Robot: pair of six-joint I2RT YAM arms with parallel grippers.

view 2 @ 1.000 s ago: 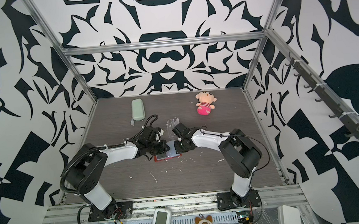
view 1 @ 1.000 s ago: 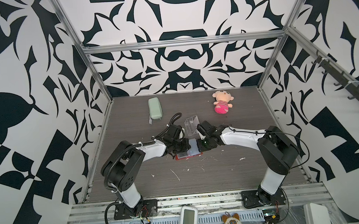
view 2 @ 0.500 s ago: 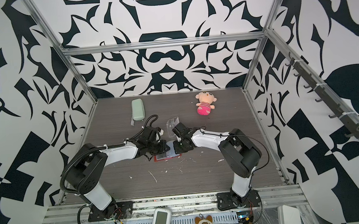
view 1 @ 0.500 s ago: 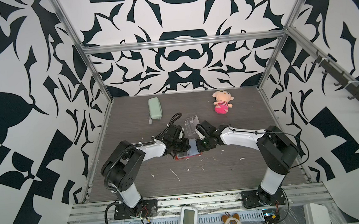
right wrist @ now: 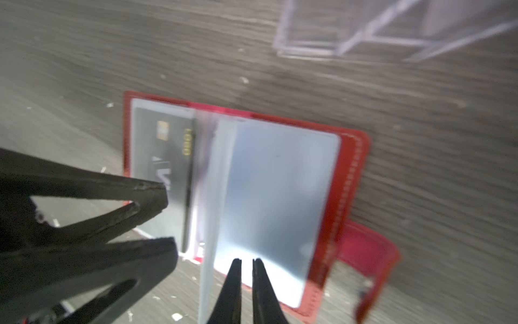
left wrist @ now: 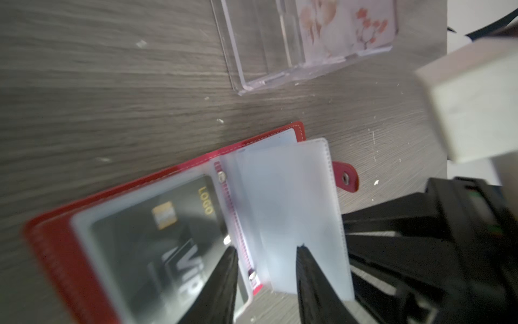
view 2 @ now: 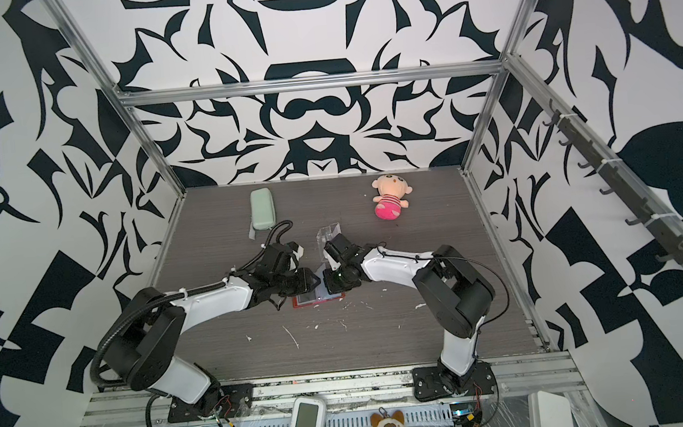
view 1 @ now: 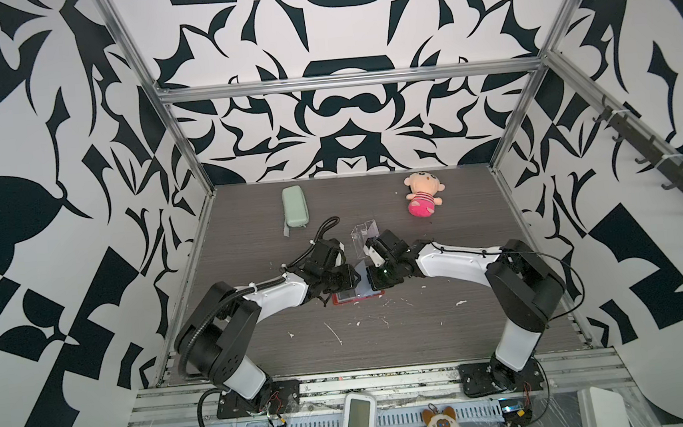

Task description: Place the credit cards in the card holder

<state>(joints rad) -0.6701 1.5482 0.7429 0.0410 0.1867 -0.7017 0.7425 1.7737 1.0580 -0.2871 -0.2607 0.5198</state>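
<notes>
Now the card holder [right wrist: 353,174] lies open on the table between both arms, one dark card [left wrist: 157,238] already sleeved. A pale floral card [left wrist: 350,25] sits in the clear box [left wrist: 252,42], still to go. Left gripper [left wrist: 266,249] is wide over the pages, right gripper [right wrist: 246,262] barely parted, both empty.

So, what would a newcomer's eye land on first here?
The open red leather-like card holder at the centre of the grey wood-grain table, where the left tool and right tool meet, a dark VIP card in its clear sleeve. Then the pink plush doll toward the far right, and the loud black-and-white patterned walls all around.
</notes>
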